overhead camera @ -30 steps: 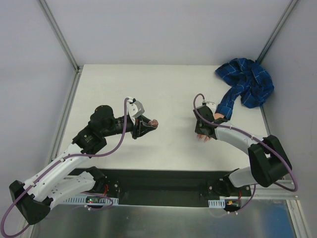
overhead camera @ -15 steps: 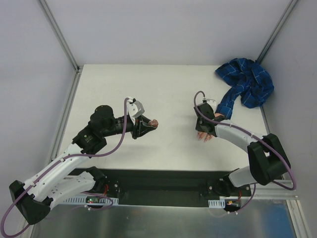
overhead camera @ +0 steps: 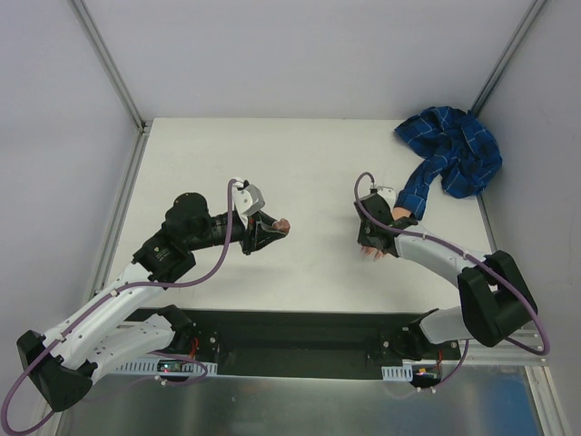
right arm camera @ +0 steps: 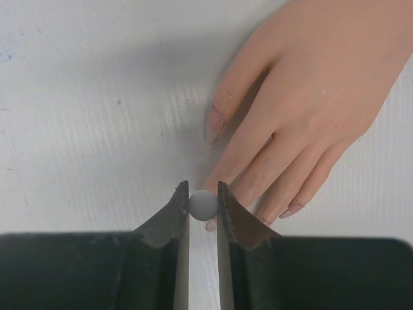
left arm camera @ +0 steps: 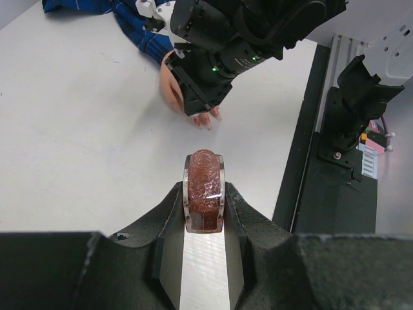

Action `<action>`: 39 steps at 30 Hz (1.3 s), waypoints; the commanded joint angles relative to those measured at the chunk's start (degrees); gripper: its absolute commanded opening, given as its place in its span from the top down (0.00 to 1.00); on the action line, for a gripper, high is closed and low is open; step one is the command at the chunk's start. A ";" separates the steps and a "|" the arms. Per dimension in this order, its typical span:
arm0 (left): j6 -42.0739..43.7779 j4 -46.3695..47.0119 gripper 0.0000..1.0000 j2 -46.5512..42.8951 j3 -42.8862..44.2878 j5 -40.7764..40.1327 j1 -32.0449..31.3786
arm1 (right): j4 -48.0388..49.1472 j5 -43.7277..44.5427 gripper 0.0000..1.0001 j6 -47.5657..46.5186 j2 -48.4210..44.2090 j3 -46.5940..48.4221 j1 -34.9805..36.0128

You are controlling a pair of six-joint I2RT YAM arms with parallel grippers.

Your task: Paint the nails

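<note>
the left gripper [overhead camera: 275, 227] is clamped on a small reddish polish bottle [left arm camera: 204, 194], held well apart from the work, likely so the open neck is ready for dipping. the right gripper [right arm camera: 203, 194] pinches a round pale cap [right arm camera: 203, 204], apparently the brush handle, directly over the fingertips of the fake hand [right arm camera: 322, 84], which lies palm down on the white table [overhead camera: 309, 163]. its nails [right arm camera: 292, 210] point toward the near edge, and the plaid sleeve [overhead camera: 454, 150] trails to the far right corner.

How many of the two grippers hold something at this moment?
2. The left gripper grips a reddish bottle left of the table's centre; the right gripper pinches a small grey ball at the fingertips of the fake hand.
</note>
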 commanded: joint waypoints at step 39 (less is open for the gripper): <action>-0.64 1.15 1.00 -0.61 1.68 1.34 -0.48 | -2.13 2.22 0.99 -0.17 1.34 3.14 -0.09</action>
